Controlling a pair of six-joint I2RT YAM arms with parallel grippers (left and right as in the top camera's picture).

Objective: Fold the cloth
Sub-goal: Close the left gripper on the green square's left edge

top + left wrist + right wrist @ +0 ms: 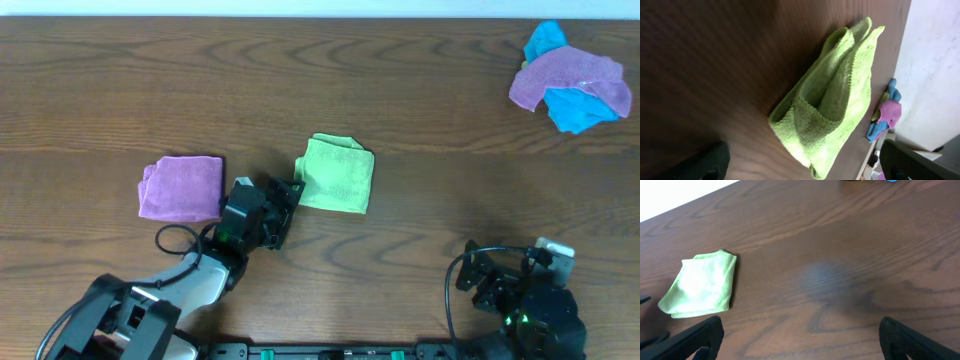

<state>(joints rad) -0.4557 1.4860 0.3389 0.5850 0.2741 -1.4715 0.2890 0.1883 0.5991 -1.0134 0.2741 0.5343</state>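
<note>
Near the middle of the table the cloth is found, folded, just right of the left gripper, spread and empty; the right gripper, likewise spread, is seen well apart.

A dark brown wood-grain table fills every view. A plain white wall stands beyond its far edge.
</note>
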